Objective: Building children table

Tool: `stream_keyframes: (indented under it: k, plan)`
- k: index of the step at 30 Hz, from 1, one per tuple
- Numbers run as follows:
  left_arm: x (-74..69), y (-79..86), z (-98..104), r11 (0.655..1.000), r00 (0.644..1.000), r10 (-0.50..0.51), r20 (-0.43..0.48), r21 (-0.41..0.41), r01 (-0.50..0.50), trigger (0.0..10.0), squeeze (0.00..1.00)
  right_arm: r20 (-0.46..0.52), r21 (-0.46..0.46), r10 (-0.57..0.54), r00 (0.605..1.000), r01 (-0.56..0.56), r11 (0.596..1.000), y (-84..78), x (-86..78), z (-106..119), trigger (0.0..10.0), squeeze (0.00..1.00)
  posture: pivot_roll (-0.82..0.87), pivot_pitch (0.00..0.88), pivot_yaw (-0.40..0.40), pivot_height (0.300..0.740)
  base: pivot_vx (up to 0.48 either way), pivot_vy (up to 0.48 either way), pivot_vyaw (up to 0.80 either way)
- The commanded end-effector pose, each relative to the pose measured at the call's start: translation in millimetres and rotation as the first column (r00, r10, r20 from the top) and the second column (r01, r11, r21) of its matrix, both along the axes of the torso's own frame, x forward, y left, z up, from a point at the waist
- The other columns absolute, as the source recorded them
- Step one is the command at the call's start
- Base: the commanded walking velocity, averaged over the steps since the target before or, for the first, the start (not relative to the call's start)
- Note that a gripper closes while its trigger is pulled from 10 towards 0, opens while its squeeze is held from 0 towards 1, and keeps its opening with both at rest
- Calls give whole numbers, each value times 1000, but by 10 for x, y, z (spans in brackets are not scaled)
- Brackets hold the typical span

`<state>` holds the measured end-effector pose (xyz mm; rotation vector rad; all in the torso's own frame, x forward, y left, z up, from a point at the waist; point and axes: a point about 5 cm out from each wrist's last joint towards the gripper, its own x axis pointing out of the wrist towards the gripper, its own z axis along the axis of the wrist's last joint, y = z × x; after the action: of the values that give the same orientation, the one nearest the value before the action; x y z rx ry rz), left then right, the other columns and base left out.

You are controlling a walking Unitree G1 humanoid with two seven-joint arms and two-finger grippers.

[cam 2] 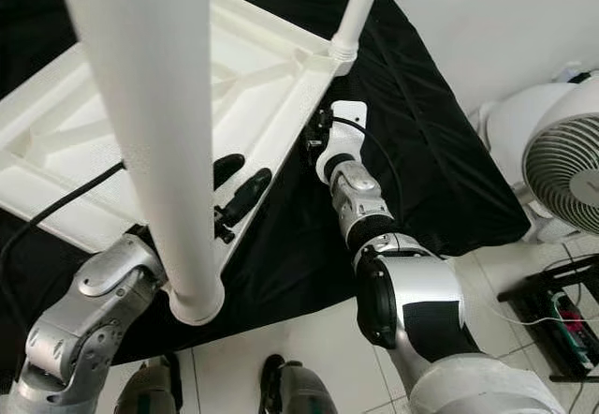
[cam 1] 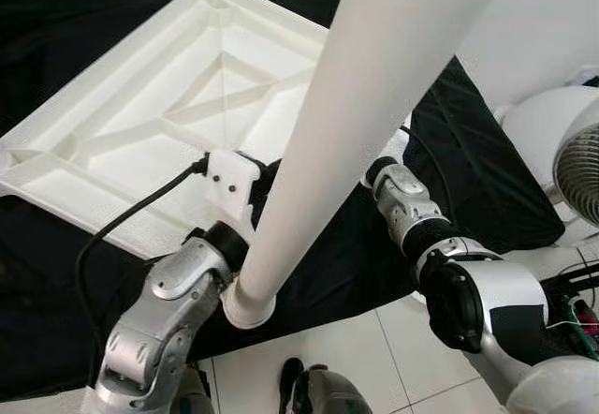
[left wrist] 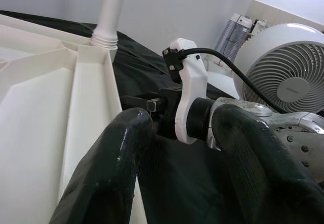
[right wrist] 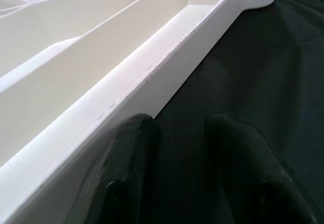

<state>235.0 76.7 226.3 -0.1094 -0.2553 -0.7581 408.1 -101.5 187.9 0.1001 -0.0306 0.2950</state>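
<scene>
White table top [cam 1: 140, 133] lies upside down, ribs up, on black cloth [cam 2: 440, 152]; it sits at 10 o'clock in the head views. One leg [cam 2: 360, 7] stands screwed into the far corner. A second leg [cam 2: 159, 142] rises at the near corner, base collar at 6 o'clock. Left gripper [cam 2: 239, 184] hovers above the near rim, fingers [left wrist: 116, 168] spread, holding nothing. Right gripper [right wrist: 182, 168] sits on the cloth just beside the rim's outer wall, fingers apart, empty. White fan [cam 2: 562, 161] at 3 o'clock.
</scene>
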Motion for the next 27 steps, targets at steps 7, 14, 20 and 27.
stream_keyframes:
  k: [7, 14, 20, 27]
  plan:
    - [-32, -99, 59, 1000, 1000, -6, -4, -26, 6, 10000, 0, 18, 5, 172, 985, -172, 985, 349, -30, 89, 10000, 0, 293, 270, -163, 740, 0, 0, 0]
    - [-18, -96, 75, 1000, 1000, 3, -7, -30, -3, 10000, 0, 35, -5, 169, 985, -169, 986, 389, -15, 165, 10000, 0, 294, 269, -142, 740, 0, 0, 0]
    - [25, -93, 107, 999, 1000, 28, -7, -46, -28, 10000, 0, 65, -32, 88, 994, -86, 996, 345, 14, 233, 10000, 0, 297, 262, -128, 740, 0, 0, 0]
    - [91, -53, 80, 994, 994, 106, -10, -24, -106, 10000, 0, 109, 19, 91, 990, -94, 995, 196, 0, 203, 10000, 0, 276, 249, -126, 740, 0, 0, 0]
